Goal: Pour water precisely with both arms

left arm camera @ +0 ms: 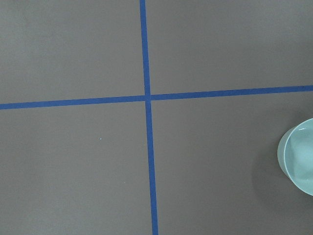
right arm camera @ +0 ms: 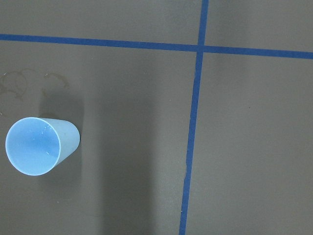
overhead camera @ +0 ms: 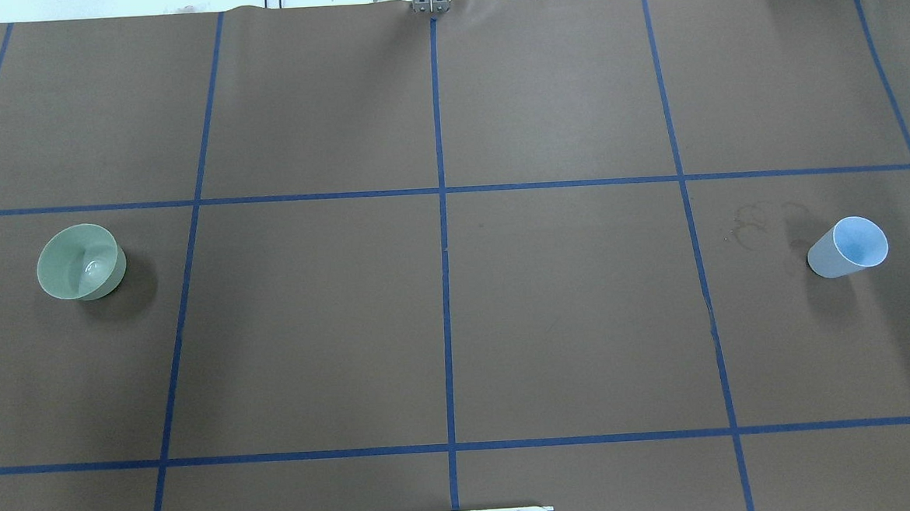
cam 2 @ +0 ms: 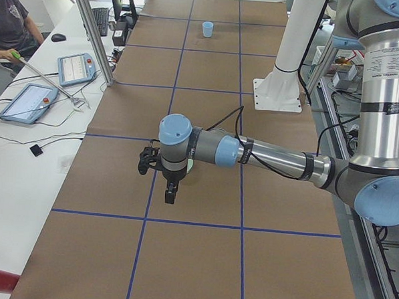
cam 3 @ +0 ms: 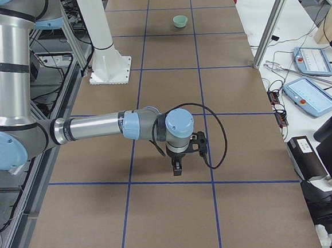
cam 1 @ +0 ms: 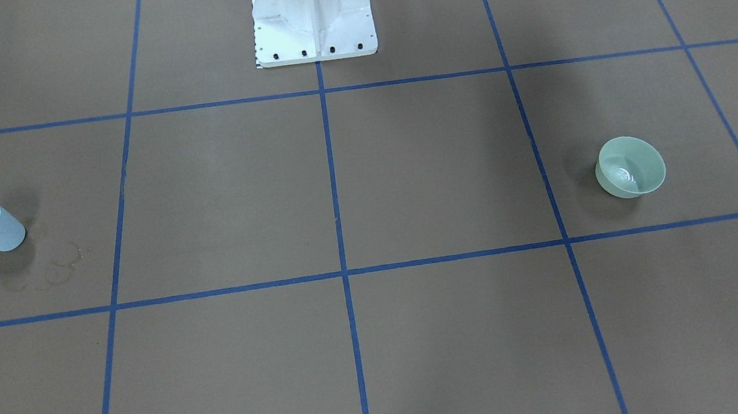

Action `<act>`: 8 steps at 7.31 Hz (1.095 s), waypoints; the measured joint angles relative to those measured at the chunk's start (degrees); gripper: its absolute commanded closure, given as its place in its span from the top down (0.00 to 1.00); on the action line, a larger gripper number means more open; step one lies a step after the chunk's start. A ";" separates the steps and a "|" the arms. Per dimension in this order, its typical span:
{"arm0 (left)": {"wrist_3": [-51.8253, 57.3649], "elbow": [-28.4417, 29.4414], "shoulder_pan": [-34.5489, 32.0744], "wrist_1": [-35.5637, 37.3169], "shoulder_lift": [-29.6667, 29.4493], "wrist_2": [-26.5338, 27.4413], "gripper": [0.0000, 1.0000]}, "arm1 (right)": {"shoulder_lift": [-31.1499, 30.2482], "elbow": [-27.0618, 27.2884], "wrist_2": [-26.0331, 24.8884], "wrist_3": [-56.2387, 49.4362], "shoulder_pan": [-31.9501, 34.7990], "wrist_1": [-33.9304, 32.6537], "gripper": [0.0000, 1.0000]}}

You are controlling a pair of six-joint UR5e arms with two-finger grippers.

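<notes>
Overhead exterior view: we see a green bowl [overhead camera: 81, 262] on the brown table [overhead camera: 567, 320] at the robot's left and a blue cup [overhead camera: 848, 246] well apart at its right. Water [overhead camera: 91, 267] glints in the bowl's bottom. In the side views, the left gripper [cam 2: 171, 196] and the right gripper [cam 3: 177, 168] point downward. We cannot tell how far either is open, but both hold nothing.

A white pedestal [cam 1: 312, 15] stands on the blue-taped brown table [cam 1: 434, 172] — faint ring stains [cam 1: 63, 264], perhaps dried, near one end.
</notes>
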 measured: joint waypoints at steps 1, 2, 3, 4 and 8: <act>0.03 0.01 0.00 -0.15 0.08 0.03 1.00 | 0.15 0.38 -0.33 -0.05 0.38 0.03 1.00; 0.05 0.12 0.03 -0.29 0.14 -0.08 1.00 | 0.62 0.94 -1.34 -0.11 0.78 0.04 1.00; 0.04 0.30 0.10 -0.31 0.05 -0.17 1.00 | 1.10 1.34 -2.44 -0.13 0.97 0.04 1.00; 0.04 0.32 0.17 -0.32 0.04 -0.23 1.00 | 1.35 1.70 -2.99 -0.14 1.02 0.05 1.00; -0.18 -0.17 0.27 -0.34 0.32 -0.30 1.00 | 1.39 3.31 -3.36 -0.07 1.05 0.03 1.00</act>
